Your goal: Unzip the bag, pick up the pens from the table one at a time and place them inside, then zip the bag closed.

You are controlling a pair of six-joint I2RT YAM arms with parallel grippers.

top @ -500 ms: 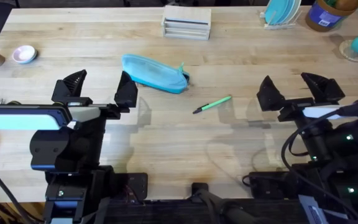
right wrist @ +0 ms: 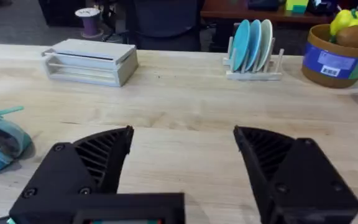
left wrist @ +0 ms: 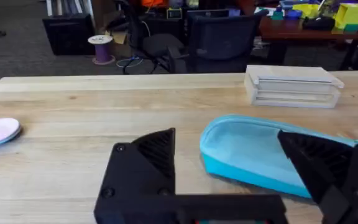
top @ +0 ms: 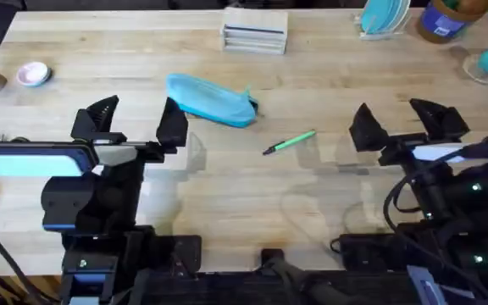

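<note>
Two black arms with matte, ribbed two-finger grippers

The left gripper (top: 135, 121) has wedge-shaped black fingers (left wrist: 143, 168) with fine ridged inner faces and small round screws along the flat body; behind it on the arm sits a pale grey block with a glowing light-blue panel, above boxy black joint housings. The right gripper (top: 407, 121) has the same dark, triangular ribbed fingers (right wrist: 92, 163), screw heads dotting the body, and a white-grey piece at the wrist. Black cables loop around the right arm's housings, where small green lights shine; a thin dark cable trails beside the left arm's base.
</note>
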